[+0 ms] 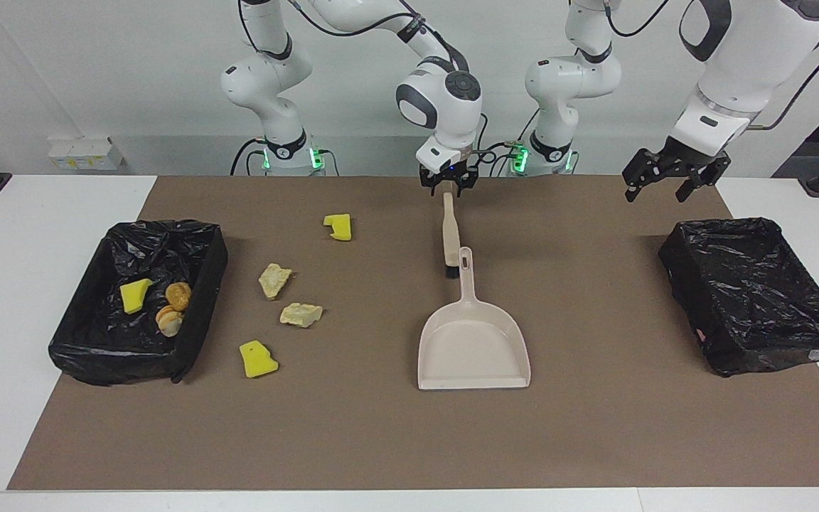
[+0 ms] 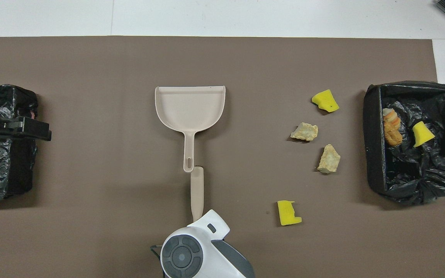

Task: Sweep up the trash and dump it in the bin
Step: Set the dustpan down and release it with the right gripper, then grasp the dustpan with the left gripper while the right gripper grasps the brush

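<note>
On the brown mat lie four pieces of trash: a yellow sponge, two beige chunks and another yellow sponge. The black-lined bin at the right arm's end holds a yellow piece and orange-brown lumps. A beige brush lies mid-table, its bristles beside the handle of the beige dustpan. My right gripper sits at the end of the brush handle; in the overhead view the arm hides it. My left gripper waits open in the air.
A second black-lined bin stands at the left arm's end of the table, just below the left gripper. The mat ends in white table on each side.
</note>
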### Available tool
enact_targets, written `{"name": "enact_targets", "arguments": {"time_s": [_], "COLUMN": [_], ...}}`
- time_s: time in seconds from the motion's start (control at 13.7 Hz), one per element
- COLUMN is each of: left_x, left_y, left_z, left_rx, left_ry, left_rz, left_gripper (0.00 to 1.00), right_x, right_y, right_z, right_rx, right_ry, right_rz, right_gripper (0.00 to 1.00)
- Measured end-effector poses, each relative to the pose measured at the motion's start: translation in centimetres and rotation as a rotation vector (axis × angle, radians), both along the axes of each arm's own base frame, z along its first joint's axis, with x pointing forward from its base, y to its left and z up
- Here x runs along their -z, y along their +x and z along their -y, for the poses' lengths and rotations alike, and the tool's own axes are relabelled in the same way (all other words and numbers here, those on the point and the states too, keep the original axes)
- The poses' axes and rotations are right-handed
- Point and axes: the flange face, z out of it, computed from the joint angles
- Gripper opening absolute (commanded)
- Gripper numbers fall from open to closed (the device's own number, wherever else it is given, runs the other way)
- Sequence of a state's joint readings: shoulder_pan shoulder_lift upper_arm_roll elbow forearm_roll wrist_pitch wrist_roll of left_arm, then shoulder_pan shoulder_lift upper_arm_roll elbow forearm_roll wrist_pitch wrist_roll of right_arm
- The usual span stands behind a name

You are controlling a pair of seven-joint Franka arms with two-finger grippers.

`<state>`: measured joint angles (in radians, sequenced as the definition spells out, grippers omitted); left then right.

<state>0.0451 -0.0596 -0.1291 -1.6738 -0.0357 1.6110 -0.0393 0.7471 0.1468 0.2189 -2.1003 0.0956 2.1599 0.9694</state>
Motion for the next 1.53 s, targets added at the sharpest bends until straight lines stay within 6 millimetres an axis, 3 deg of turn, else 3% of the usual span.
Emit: {"name": "enact_targets", "arguments": {"time_s": [0.22, 0.36, 0.44, 0.8, 0.95, 1.09, 1.24, 1.53], "left_x": [0.0, 0.0, 0.0, 0.0, -0.2, -0.4, -0.1, 3.2], "left_y": [0.0, 0.0, 0.0, 0.0, 0.2, 0.7, 1.1, 1.6], "left_z": [0.0, 0.0, 0.0, 0.1, 0.2, 0.5, 2.2, 9.8], "left_rx": [0.0, 0.0, 0.0, 0.002, 0.002, 0.007, 0.021, 0.098], "left_ry": [0.0, 0.0, 0.0, 0.0, -0.002, -0.005, -0.01, -0.021], "left_rz": [0.0, 0.0, 0.0, 0.004, 0.023, 0.059, 0.081, 0.054], "left_gripper": [1.0, 1.0, 1.0, 1.0, 1.0, 1.0, 1.0, 1.0], "right_x": [0.3, 0.3, 0.3, 0.1, -1.4, -4.0, -6.5, -8.4], "right_y": [-0.4, -0.5, -0.5, -0.3, 0.4, 1.7, 3.2, 6.3], "right_z": [-0.1, -0.1, -0.1, -0.2, 0.4, 3.1, 6.8, 15.9], "right_rx": [-0.011, -0.014, -0.014, -0.003, 0.022, 0.057, 0.095, 0.155], "right_ry": [0.009, 0.018, 0.021, 0.03, 0.036, -0.001, -0.029, -0.056], "right_rz": [-0.015, -0.028, -0.03, -0.028, -0.02, -0.042, -0.058, -0.079], "right_gripper": [0.31, 0.07, 0.0, 0.0, 0.0, 0.0, 0.0, 0.0]}}
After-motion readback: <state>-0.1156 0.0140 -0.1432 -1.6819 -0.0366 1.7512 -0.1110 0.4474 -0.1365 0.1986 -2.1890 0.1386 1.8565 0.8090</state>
